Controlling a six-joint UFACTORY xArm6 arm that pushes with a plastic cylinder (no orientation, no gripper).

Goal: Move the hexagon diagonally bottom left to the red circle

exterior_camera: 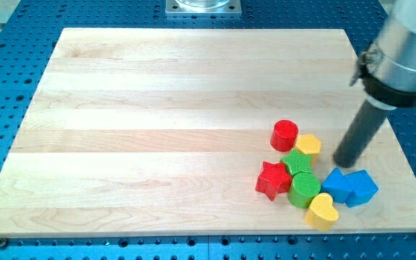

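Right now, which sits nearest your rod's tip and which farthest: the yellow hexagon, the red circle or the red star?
Measured from my tip, at the cluster's right edge:
1. Yellow hexagon, just to the tip's left.
2. Red circle, further left, beside the hexagon.
3. Red star, leftmost, toward the view's bottom.

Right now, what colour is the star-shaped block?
Red. The star shows in the one camera view, near the view's bottom.
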